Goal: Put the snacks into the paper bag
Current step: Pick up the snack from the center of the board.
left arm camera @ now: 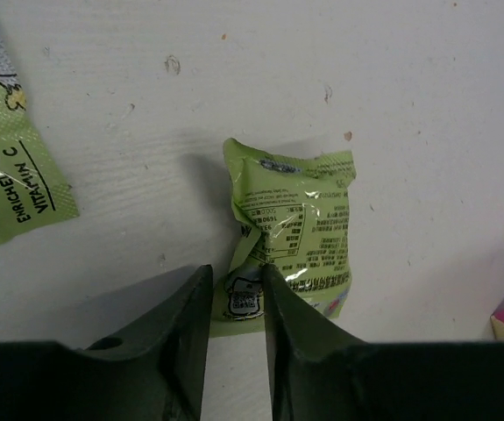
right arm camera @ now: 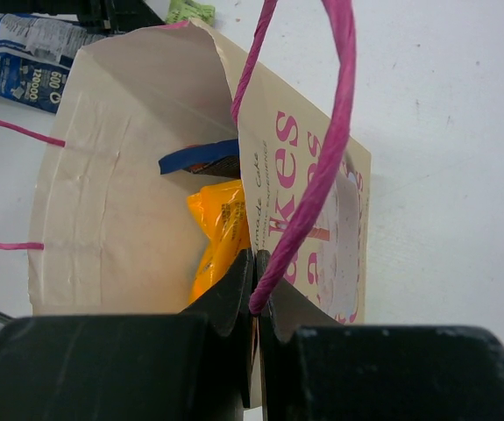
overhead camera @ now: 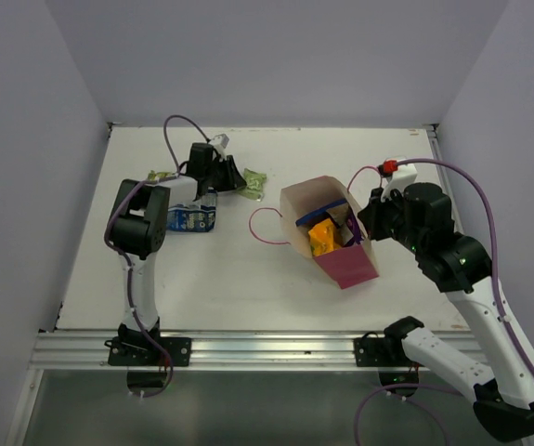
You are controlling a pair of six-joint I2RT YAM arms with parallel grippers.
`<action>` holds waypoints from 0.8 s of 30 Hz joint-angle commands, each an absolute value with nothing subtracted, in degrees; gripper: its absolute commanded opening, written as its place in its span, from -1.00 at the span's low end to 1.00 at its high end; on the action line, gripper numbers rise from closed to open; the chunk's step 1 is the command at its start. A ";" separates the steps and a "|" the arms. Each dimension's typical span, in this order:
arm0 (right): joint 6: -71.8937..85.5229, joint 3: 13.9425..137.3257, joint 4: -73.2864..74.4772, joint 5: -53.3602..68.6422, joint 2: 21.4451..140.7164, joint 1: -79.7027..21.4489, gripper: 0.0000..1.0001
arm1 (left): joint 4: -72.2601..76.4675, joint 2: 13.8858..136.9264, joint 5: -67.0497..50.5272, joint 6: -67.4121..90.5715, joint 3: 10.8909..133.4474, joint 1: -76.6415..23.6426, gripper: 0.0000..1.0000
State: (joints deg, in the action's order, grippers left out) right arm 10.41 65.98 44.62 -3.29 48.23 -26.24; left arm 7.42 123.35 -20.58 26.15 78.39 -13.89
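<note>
The paper bag point(overhead camera: 296, 206) stands open right of centre, with an orange packet point(overhead camera: 322, 238), a dark blue one and a purple one point(overhead camera: 347, 223) inside. My right gripper point(right arm camera: 259, 289) is shut on the bag's printed front wall point(right arm camera: 308, 202) at its rim, beside a pink cord handle point(right arm camera: 326, 149). The orange packet point(right arm camera: 221, 228) and the blue one point(right arm camera: 201, 161) show inside. My left gripper point(left arm camera: 237, 294) is low on the table, closing on the near corner of a small green packet point(left arm camera: 300, 219), which also shows in the top view point(overhead camera: 254, 182).
A dark blue packet point(overhead camera: 192, 218) lies by the left arm and shows in the right wrist view point(right arm camera: 24, 74). Another green packet point(left arm camera: 10, 153) lies left of the left gripper. The bag's other handle point(overhead camera: 265, 225) lies on the table.
</note>
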 commanded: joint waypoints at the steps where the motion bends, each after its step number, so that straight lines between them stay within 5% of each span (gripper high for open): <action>1: 10.37 66.09 41.92 -1.67 47.37 -26.28 -0.94 | 13.35 122.70 -24.17 26.80 75.07 -13.36 -0.43; 7: 10.46 66.09 42.10 -2.11 47.02 -26.37 -0.94 | 18.35 121.29 -26.28 29.00 70.50 -13.36 -1.00; 24: 11.07 66.53 43.24 -3.43 45.00 -26.28 -0.94 | 25.31 100.57 -24.70 28.74 55.73 -13.36 -1.00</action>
